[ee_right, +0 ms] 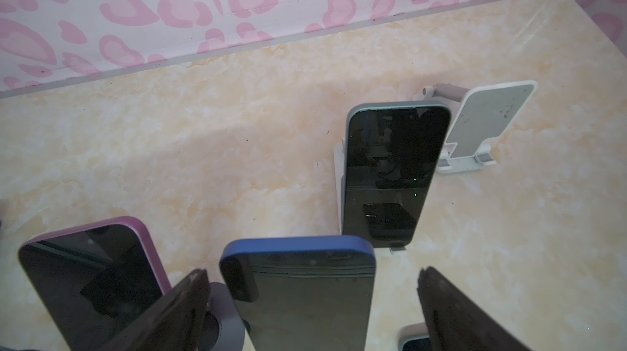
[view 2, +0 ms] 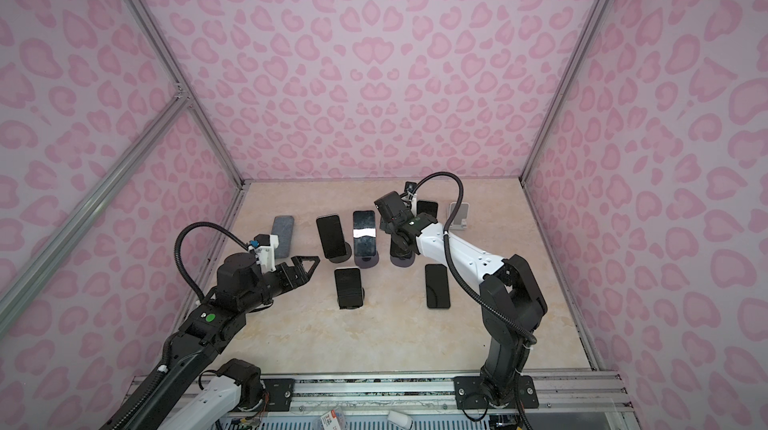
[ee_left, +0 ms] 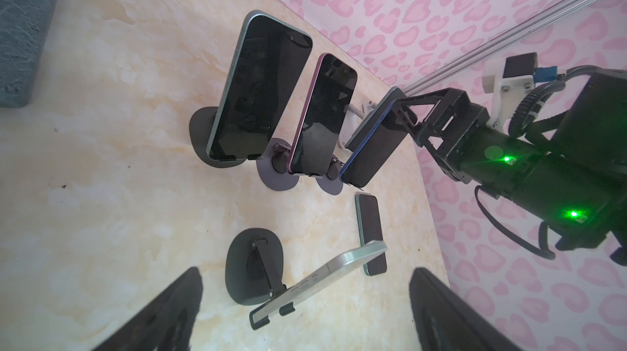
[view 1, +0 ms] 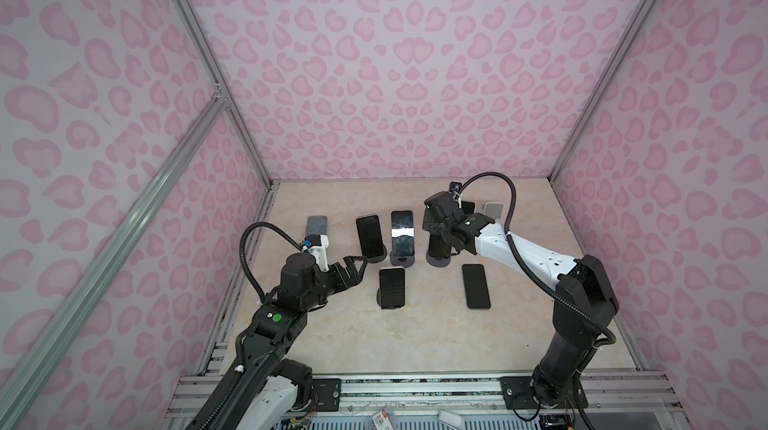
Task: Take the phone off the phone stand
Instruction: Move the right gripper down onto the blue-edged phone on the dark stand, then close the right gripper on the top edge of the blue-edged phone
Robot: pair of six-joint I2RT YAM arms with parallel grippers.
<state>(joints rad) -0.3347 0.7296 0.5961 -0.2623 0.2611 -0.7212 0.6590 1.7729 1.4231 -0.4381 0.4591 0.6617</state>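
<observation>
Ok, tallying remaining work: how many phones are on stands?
5: teal phone, purple phone, blue phone in a row; front phone; back phone on a white stand.

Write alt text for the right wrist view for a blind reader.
A blue-edged phone stands dark-screened between the right arm's open fingers, a gap on each side. Beside it is a purple-edged phone; farther off on the marbled table, a grey-edged phone leans on a white stand next to an empty white stand.
</observation>
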